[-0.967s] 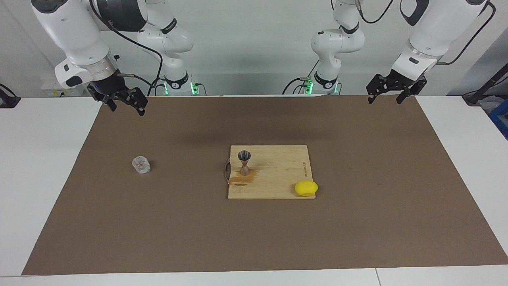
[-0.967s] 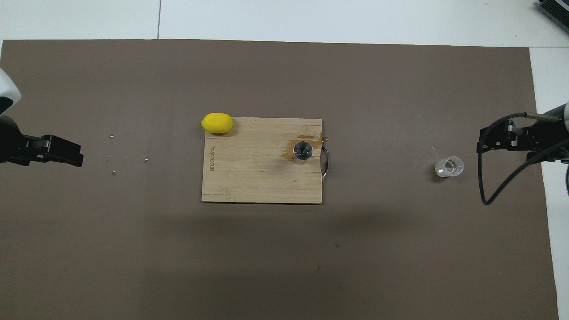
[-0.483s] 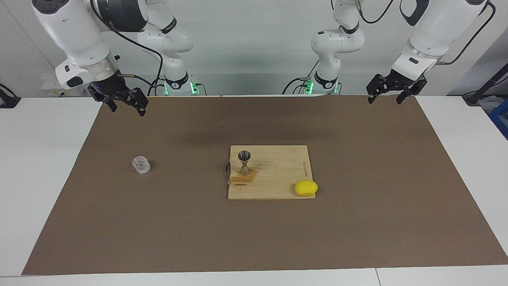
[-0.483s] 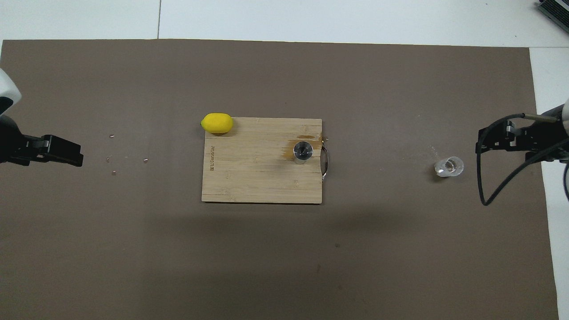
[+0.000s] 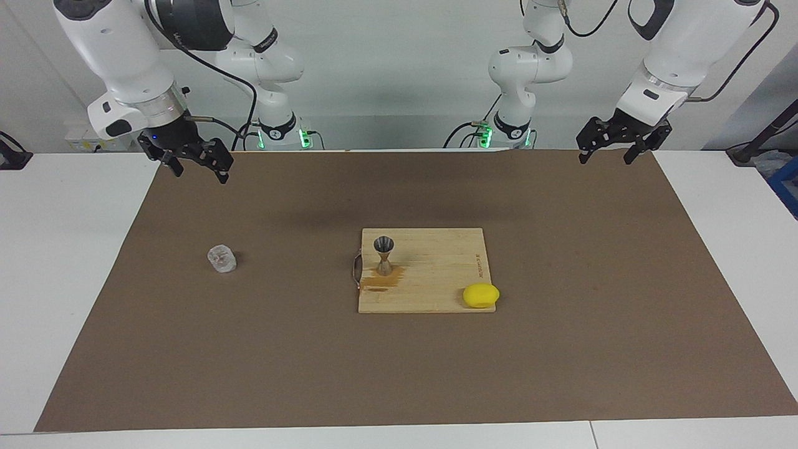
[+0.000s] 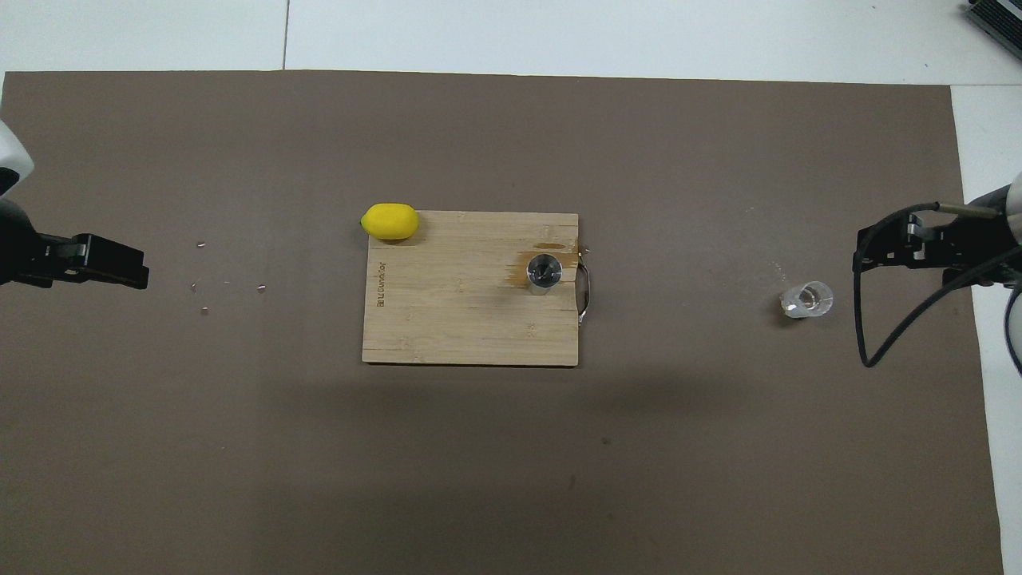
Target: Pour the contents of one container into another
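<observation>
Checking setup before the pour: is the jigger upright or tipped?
Upright: the jigger stands on its base on the cutting board, mouth open upward.

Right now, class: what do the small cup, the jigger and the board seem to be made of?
Cup: clear glass, probably, with a frosty textured wall. Jigger: polished steel, judging by its bright reflections. Board: pale wood, perhaps bamboo, with visible strips.

Both arms are up and bent, hanging near their own ends. Left gripper and right gripper point down, jaws open and apparently empty.
</observation>
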